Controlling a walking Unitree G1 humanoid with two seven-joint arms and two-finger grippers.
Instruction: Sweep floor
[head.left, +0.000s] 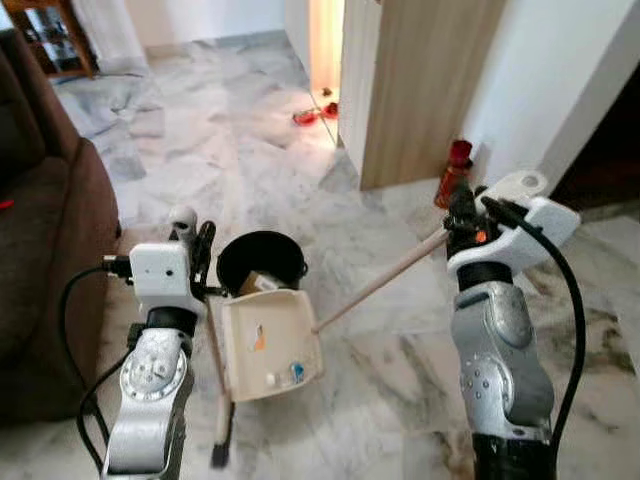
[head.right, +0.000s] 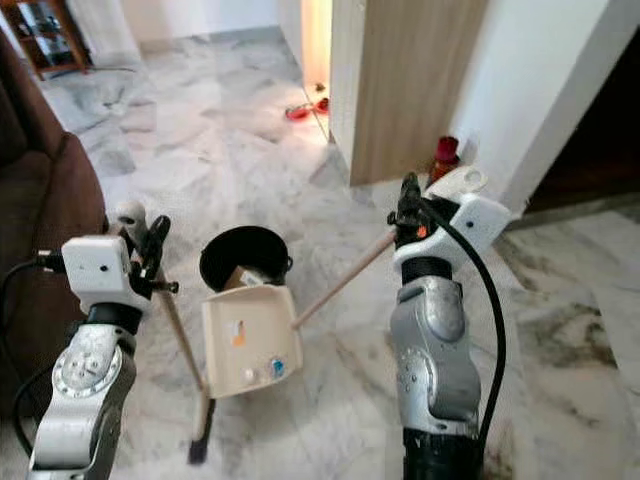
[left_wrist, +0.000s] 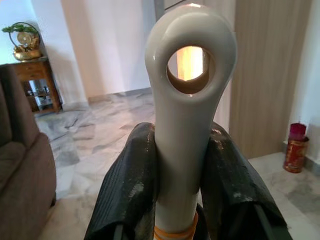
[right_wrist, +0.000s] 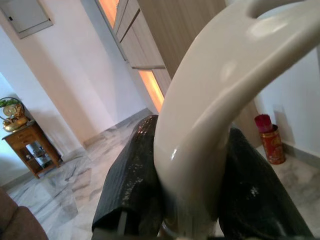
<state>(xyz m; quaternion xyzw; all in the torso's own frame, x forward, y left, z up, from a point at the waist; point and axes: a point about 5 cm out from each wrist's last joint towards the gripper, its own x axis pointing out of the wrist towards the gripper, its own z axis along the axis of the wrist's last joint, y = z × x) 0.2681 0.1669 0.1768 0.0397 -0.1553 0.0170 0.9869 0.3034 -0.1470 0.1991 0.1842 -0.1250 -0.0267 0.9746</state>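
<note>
Standing on a marble floor (head.left: 400, 350) beside a brown sofa (head.left: 40, 250), with a wood-panelled cabinet (head.left: 420, 90) ahead near a white wall.

Bin: black bin (head.left: 262, 260) sits on the floor between the arms, something pale inside, not identifiable.

Dustpan: cream dustpan (head.left: 270, 345) tilted up just in front of the bin, upper edge at or over the rim; cannot tell if touching. A few small bits (orange, blue, white) lie in its tray. Its long wooden handle runs up to the right gripper (head.left: 462, 215); the right wrist view shows both black fingers clamped tight on the cream loop grip.

Broom: broom (head.left: 215, 400) hangs near-vertical, dark bristle head low by the floor. Left gripper (head.right: 150, 245) holds its top; the left wrist view shows the fingers closed firmly on the white handle end with its hanging hole.

Small items: red tin (head.left: 455, 170) by the cabinet corner; red objects (head.left: 315, 113) in the far doorway.

Judgement: this looks like emptying the pan into the bin. Risks:
- Pan mouth not fully over the rim, so bits fall back onto the floor.
- Long handle gives poor control; a twist could tip the pan sideways.
- Pan edge could nudge the bin away.
- Swinging broom could knock the pan.
</note>
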